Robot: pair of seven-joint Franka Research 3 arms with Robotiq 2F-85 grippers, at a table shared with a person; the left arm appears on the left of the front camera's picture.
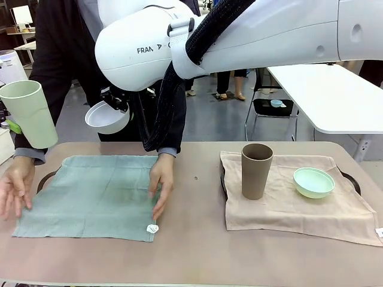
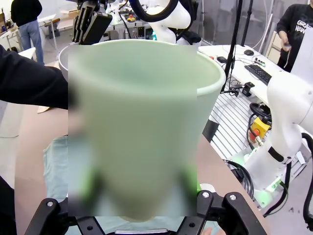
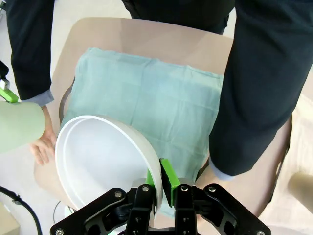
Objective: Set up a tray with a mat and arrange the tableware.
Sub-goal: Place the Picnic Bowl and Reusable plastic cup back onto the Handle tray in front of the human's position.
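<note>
My left gripper is shut on the pale green cup, held upright in the air above the table's left edge; its green pads press the cup's sides. My right arm reaches across to the left, and its gripper is shut on the rim of the white bowl, hanging tilted above the teal mat. This mat lies on the left tray, and a person's hands are at its left and right edges. The taupe cup and mint bowl stand on the beige mat at the right.
The beige mat covers a second dark tray. The person stands at the far side, dark sleeves leaning over the left tray. A white table and a chair stand beyond the table's far right.
</note>
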